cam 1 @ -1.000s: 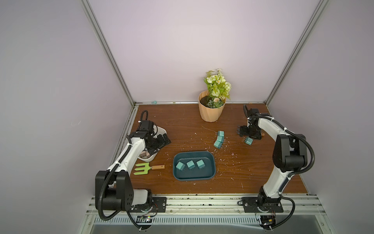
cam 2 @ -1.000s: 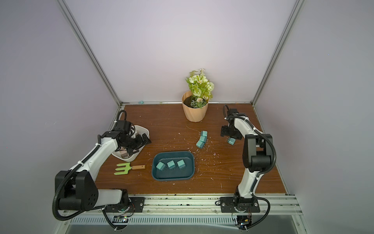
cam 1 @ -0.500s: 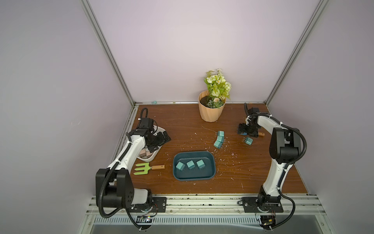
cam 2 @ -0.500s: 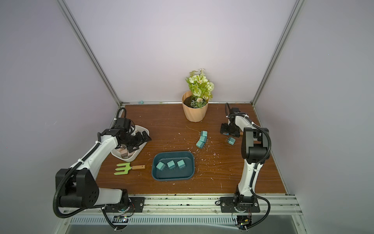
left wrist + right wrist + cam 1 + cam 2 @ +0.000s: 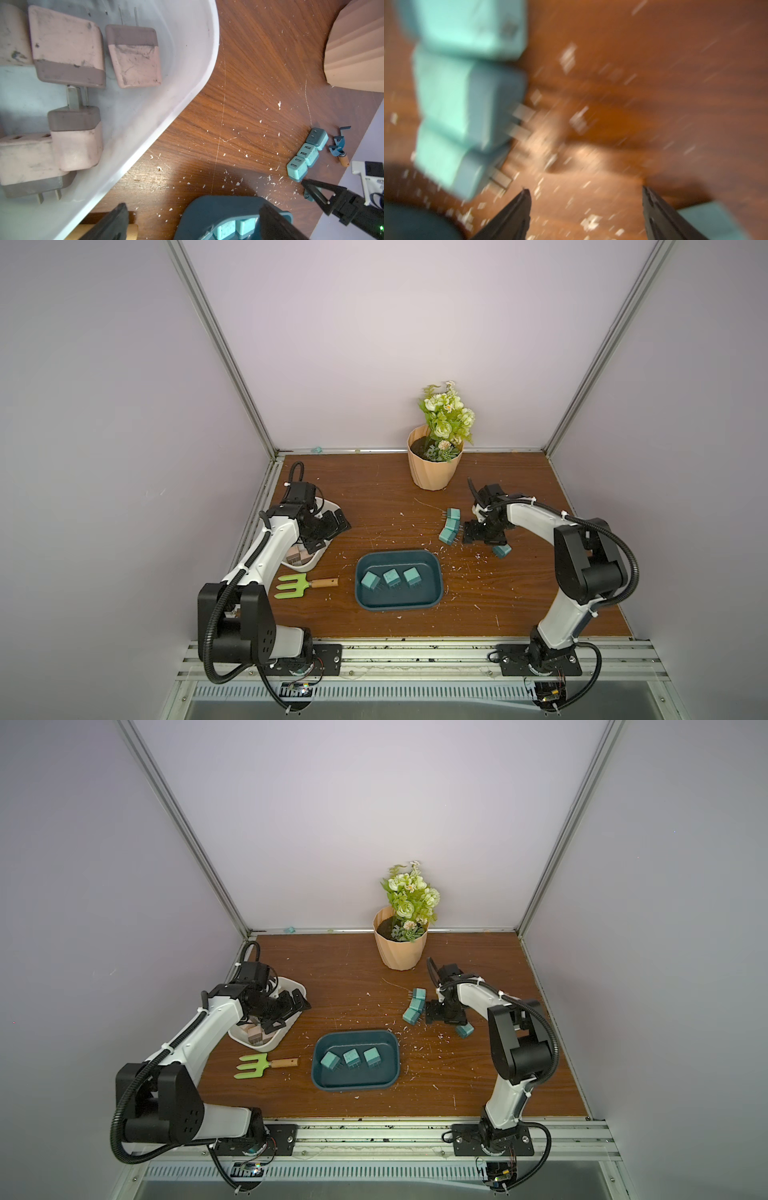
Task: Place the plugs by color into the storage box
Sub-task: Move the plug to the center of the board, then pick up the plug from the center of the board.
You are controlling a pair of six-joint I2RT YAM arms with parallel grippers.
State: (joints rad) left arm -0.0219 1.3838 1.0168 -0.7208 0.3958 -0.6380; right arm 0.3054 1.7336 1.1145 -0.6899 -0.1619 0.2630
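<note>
Three teal plugs [image 5: 391,576] lie in the dark teal storage box [image 5: 399,600]. Several beige-pink plugs [image 5: 66,45] lie in the white storage box [image 5: 199,83] at the left. A row of three teal plugs [image 5: 450,525] lies on the table, blurred in the right wrist view [image 5: 446,99]. One more teal plug [image 5: 502,550] lies just right of them. My right gripper [image 5: 484,536] hangs open and empty, low over the table between the row and the single plug [image 5: 712,220]. My left gripper [image 5: 330,527] stands open and empty over the white box's inner edge.
A beige flower pot [image 5: 435,466] stands at the back centre. A green garden fork [image 5: 303,585] lies in front of the white box. A small blue fork [image 5: 337,145] lies to the right of the row of plugs. White chips litter the wooden table [image 5: 519,597]. Walls close three sides.
My right gripper has moved forward and left, from behind the single teal plug to beside the row of three. The right elbow swung outward. The left arm barely moved.
</note>
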